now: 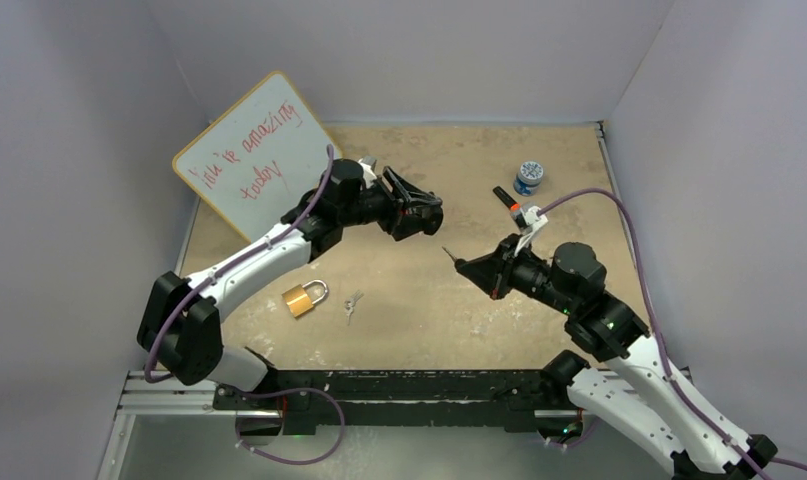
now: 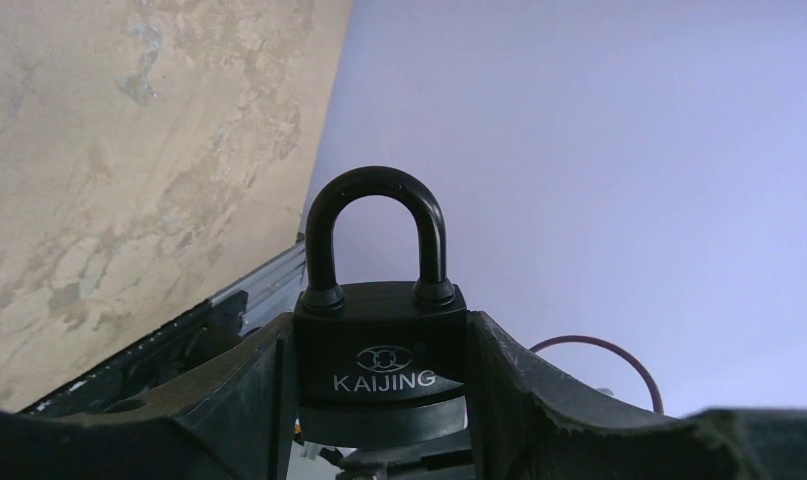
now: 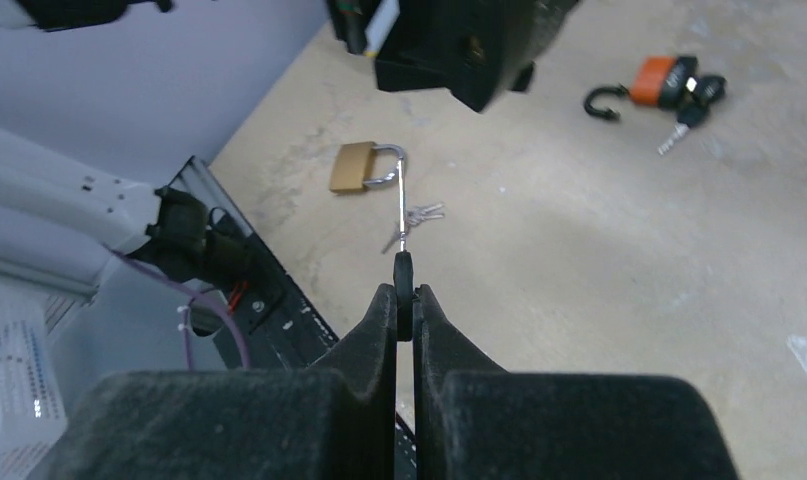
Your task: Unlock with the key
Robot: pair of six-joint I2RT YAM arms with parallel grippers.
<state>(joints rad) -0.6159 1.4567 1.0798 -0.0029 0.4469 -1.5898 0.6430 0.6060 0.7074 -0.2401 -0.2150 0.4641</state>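
Left gripper, mine: jaws partway apart, clamped on the body of a black padlock, shackle closed and upright, held off the table. Brass padlock: lying flat on the table nearer me, loose keys just beside it. Right gripper, mine: pinched tight on the key, blade pointing toward the black padlock, not touching it. Orange padlock: shackle open, on the table farther back.

Padlock on table, left of keys
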